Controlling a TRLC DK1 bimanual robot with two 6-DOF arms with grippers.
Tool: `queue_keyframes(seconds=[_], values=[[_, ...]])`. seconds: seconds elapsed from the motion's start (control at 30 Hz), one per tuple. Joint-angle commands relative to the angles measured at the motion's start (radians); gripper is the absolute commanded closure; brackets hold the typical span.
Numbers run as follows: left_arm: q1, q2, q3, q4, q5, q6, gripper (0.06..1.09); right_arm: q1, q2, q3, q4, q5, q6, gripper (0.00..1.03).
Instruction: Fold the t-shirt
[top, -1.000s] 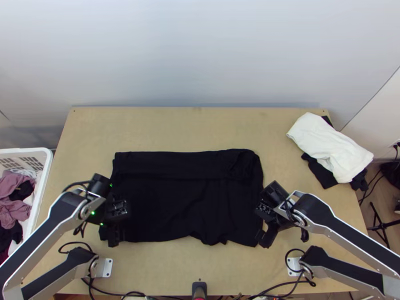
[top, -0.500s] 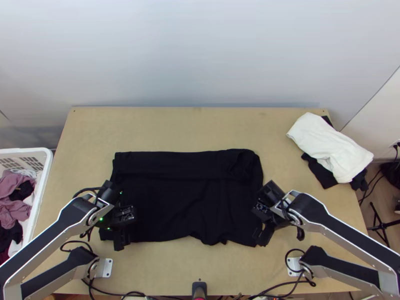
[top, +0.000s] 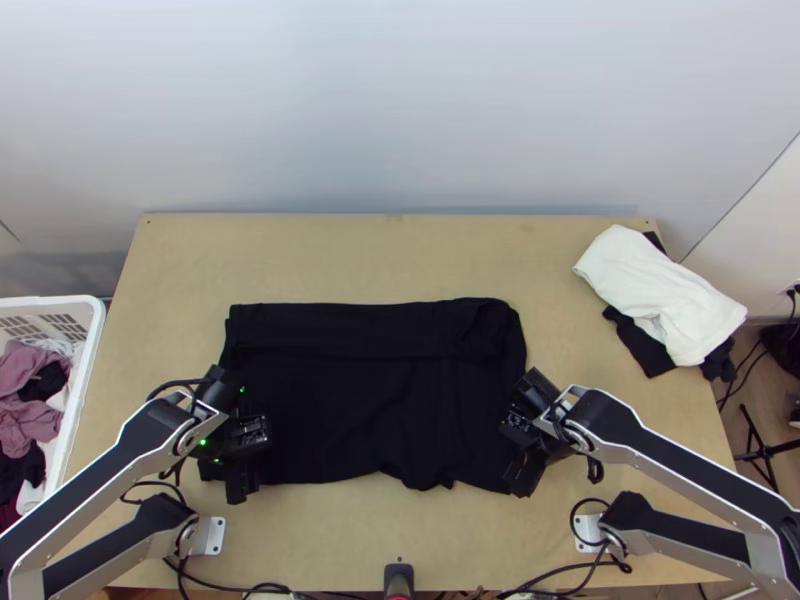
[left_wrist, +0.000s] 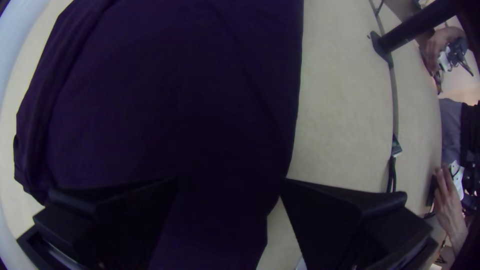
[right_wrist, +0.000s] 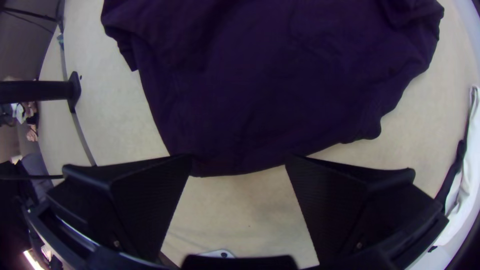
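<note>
The black t-shirt (top: 370, 400) lies as a wide rectangle on the table, with a folded band along its far side and a wavy near edge. At its near left corner is my left gripper (top: 242, 485); in the left wrist view this gripper (left_wrist: 230, 180) is open, its fingers apart over the dark cloth (left_wrist: 175, 100). My right gripper (top: 518, 485) stands at the near right corner. The right wrist view has the right gripper (right_wrist: 239, 159) open, the cloth's edge (right_wrist: 240, 167) lying between its fingertips.
A white garment (top: 655, 290) lies over dark cloth at the table's far right. To the left stands a white basket (top: 85, 385) of clothes. Bare wood (top: 380, 255) stretches behind the shirt. A person's hand (left_wrist: 450, 205) is beyond the near edge.
My left gripper has come down a little over the shirt's near left corner. My right gripper has come down slightly at the near right corner. The shirt lies as before.
</note>
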Motion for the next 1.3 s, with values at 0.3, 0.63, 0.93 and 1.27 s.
queue_keyframes(seconds=[0.3,0.63,0.93,1.27], values=[[0.0,-0.007,-0.049,-0.024,-0.073,0.09,0.14,0.008,-0.004,-0.014,0.022,0.0,-0.003,0.25],[0.005,-0.024,-0.067,-0.004,-0.08,0.099,0.41,0.023,-0.024,-0.037,0.079,0.0,0.002,0.51],[0.009,-0.102,-0.096,0.021,-0.067,0.119,1.05,0.028,-0.025,-0.057,0.116,-0.006,-0.008,0.85],[0.151,-0.073,0.051,-0.059,0.132,0.089,1.05,-0.04,-0.107,-0.038,0.106,-0.105,-0.017,1.0]])
